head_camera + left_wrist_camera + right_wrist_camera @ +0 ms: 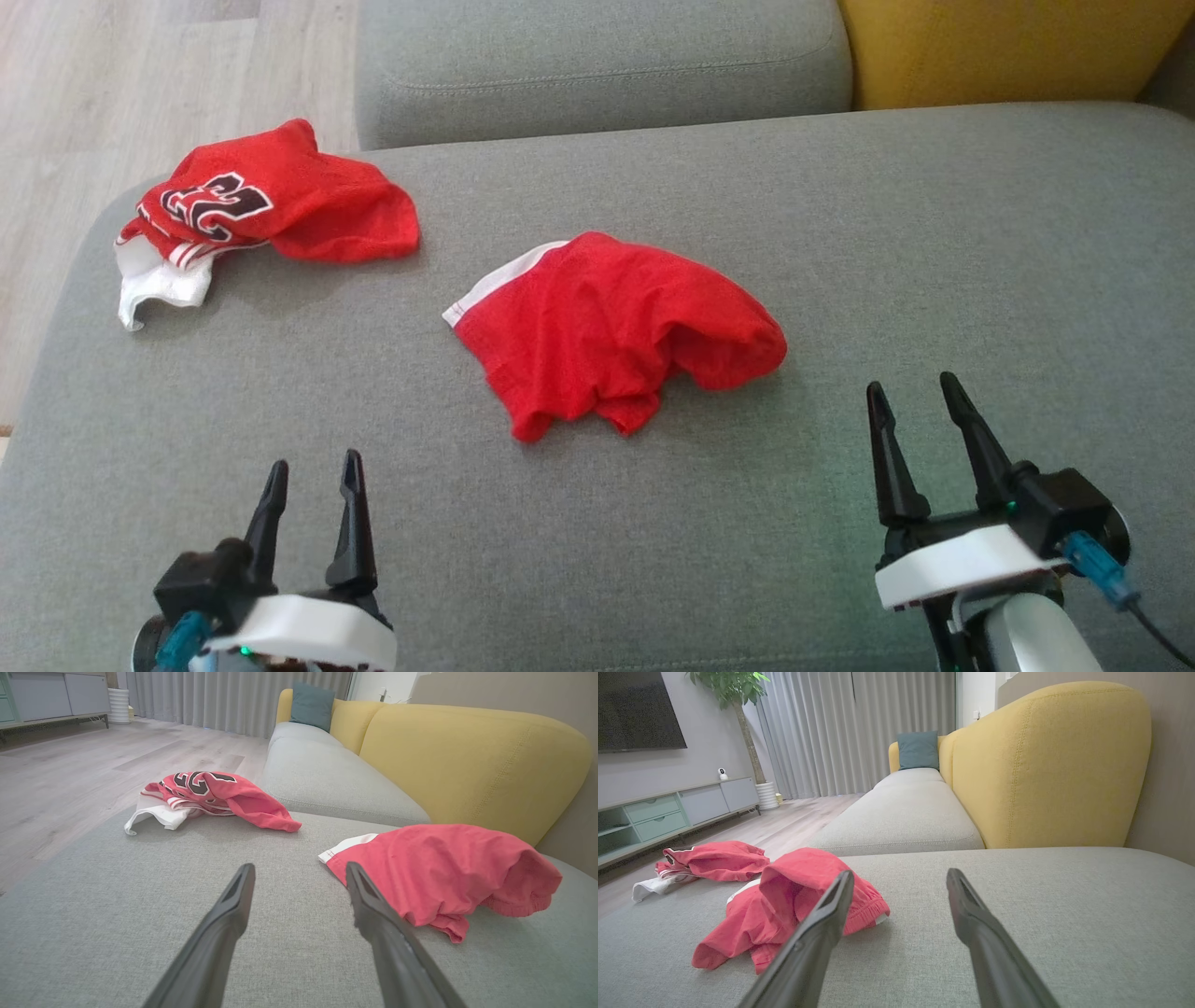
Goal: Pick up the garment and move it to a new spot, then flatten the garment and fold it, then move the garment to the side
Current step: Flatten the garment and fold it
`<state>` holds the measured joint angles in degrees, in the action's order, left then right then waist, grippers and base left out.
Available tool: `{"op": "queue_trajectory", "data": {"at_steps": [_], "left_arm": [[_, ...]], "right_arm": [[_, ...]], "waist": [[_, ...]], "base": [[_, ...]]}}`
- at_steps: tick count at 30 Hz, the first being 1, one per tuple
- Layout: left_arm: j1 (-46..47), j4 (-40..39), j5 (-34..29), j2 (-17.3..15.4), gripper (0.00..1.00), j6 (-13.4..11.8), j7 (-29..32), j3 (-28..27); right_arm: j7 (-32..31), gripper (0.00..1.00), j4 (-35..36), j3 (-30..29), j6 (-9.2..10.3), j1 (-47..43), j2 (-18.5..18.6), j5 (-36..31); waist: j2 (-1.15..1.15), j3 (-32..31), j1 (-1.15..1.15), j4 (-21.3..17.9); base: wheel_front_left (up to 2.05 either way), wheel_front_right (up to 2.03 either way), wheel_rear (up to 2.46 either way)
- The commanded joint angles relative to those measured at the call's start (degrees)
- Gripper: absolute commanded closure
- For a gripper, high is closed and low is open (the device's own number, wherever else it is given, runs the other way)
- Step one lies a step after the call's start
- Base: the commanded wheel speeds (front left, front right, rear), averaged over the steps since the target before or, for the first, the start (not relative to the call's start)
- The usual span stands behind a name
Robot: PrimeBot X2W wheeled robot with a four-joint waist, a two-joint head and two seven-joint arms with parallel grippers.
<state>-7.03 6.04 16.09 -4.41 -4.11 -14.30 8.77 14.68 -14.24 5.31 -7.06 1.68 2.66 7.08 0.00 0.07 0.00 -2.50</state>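
Our left gripper (pixel 315 459) is wide open and holds nothing. Its two dark fingers (pixel 224 919) point out over the grey sofa seat (pixel 840 233) and do not touch any cloth. Our right gripper (pixel 910 380) is wide open too, and it is empty. It sits a bit further forward than the left one.

Between our two grippers, but further out on the seat, lie the red shorts (pixel 607 327). They are all crumpled up in a soft heap in the middle of the seat. A white band shows along their left edge. The stretchy waist end puffs up on the right side, near our right gripper but not touching it.

Further off to the left lies a red jersey (pixel 280 201) with a dark number on it. It is bunched up too, close to the left edge of the seat, and a white part sticks out from under it. The shorts and the jersey lie apart.

Behind the seat we see another grey cushion (pixel 597 65) and the yellow sofa back (pixel 1008 47). A blue-green pillow (pixel 312 701) leans at the far end. A pale wood floor (pixel 93 75) is on the left.
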Motion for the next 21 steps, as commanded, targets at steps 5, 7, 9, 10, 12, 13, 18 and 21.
{"op": "queue_trajectory", "data": {"at_steps": [5,7,9,10,12,13,18,21], "left_arm": [[2.1,-0.67,-1.68,1.0,0.0,1.84,-0.7,-3.73],[2.2,-0.44,-1.91,1.15,0.0,2.24,-0.7,-4.09],[2.28,-0.18,-2.09,1.25,0.0,2.57,-0.7,-4.4],[2.32,-0.05,-2.17,1.3,0.0,2.71,-0.7,-4.53],[2.37,0.05,-2.25,1.34,0.0,2.83,-0.7,-4.66],[2.42,0.11,-2.33,1.37,0.0,2.94,-0.7,-4.78],[2.58,0.27,-2.71,1.47,0.0,3.27,-0.7,-5.0],[2.59,0.26,-2.66,1.5,0.0,3.29,-0.7,-4.96]], "right_arm": [[0.32,0.0,1.13,1.61,-0.43,2.12,0.21,0.38],[0.32,0.0,1.12,1.58,-0.43,2.14,0.21,0.39],[0.32,0.0,1.07,1.54,-0.43,2.15,0.21,0.39],[0.32,0.0,1.03,1.53,-0.43,2.18,0.21,0.38],[0.32,0.0,1.0,1.53,-0.43,2.22,0.21,0.39],[0.32,0.0,0.97,1.54,-0.43,2.28,0.21,0.39],[0.32,0.0,0.72,1.26,-0.43,2.8,0.21,0.03],[0.32,0.0,0.45,1.27,-0.43,3.34,0.21,-0.46]], "waist": [[0.0,0.01,0.0,-0.08],[0.0,0.03,0.0,-0.03],[0.0,0.06,0.0,0.03],[0.0,0.07,0.0,0.05],[0.0,0.09,0.0,0.07],[0.0,0.12,0.0,0.1],[0.0,0.25,0.0,0.35],[0.0,0.38,0.0,0.58]], "base": [[0.0,0.0,0.0],[0.0,0.0,0.0],[0.0,0.0,0.0],[0.0,0.0,0.0],[0.0,0.0,0.0],[0.0,0.0,0.0],[0.0,0.0,0.0],[0.0,0.0,0.0]]}}
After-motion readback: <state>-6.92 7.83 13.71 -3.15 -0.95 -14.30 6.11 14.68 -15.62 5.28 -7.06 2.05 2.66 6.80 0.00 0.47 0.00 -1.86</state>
